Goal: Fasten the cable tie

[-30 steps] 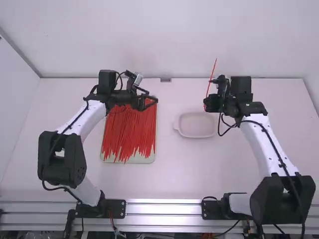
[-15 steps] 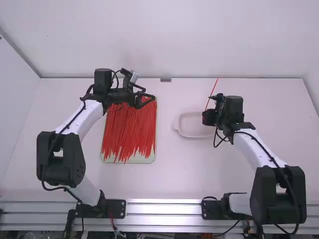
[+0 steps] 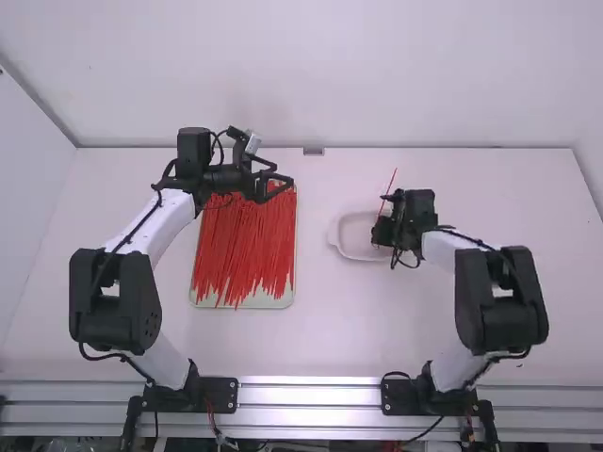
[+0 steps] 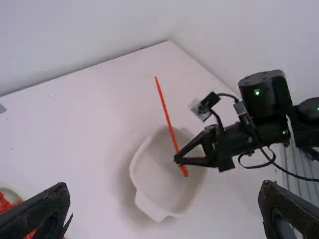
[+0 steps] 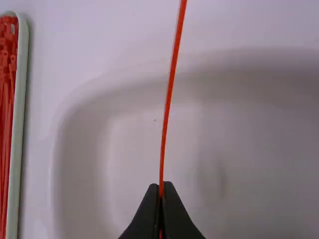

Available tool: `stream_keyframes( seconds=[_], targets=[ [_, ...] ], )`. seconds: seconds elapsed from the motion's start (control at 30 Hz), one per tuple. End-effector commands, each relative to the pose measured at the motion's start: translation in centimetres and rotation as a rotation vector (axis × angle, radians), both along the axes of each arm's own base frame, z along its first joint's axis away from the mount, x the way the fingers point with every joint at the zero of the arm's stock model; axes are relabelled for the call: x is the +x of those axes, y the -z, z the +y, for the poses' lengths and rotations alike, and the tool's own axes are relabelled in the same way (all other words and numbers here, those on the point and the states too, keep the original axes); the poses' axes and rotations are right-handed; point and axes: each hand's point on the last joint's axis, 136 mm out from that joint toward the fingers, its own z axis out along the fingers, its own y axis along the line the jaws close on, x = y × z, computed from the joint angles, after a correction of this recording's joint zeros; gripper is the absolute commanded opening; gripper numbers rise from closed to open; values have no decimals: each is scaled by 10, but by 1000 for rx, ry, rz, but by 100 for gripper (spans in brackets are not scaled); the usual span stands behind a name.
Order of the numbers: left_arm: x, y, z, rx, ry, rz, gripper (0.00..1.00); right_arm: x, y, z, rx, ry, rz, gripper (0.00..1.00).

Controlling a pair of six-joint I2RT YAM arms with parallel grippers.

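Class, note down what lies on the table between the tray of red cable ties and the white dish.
Nothing: the high view shows a bare strip of white table between the tray and the dish.

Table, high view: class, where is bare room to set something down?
Bare: the strip nearer than tray and dish, the gap between them, the far right corner. Crowded: the dish, where the right tool grips a cable tie.

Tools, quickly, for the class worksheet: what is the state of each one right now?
Left tool: open, holding nothing.
Right tool: closed on a red cable tie.
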Motion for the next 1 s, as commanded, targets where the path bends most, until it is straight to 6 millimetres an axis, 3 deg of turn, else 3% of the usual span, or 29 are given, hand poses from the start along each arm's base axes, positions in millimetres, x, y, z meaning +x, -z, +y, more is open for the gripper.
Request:
stream_keyframes(
  seconds=[0.0,0.1,0.13,0.2,0.27,0.3,0.33,0.53,0.77,0.97],
  targets=[
    [-2,-17,-3,-18,24,-33,99,16,-10,9,3,-14,-36,0],
    [-2,-17,-4,-18,26,-33,99,20,-13,13,-6,-26,-49,1],
    [-3,-16,-5,-17,29,-32,99,24,-16,13,-17,-24,-59,16],
    [-3,-16,-5,-17,29,-32,99,26,-18,12,-18,-20,-66,33],
    [-3,-17,-6,-17,29,-33,99,30,-23,13,-11,-17,-75,67],
    [-3,-17,-6,-18,30,-33,99,31,-24,13,-8,-12,-70,92],
    [-3,-17,-6,-17,29,-33,99,31,-25,14,-8,-14,-69,96],
    [-4,-24,-1,-17,18,-47,99,28,-46,11,-39,-44,-16,98],
    [-5,-39,22,13,-50,-83,99,26,-101,12,-53,-49,-46,98],
    [-20,-59,43,0,-105,-47,99,4,-148,9,-97,-24,-42,98]
  ],
)
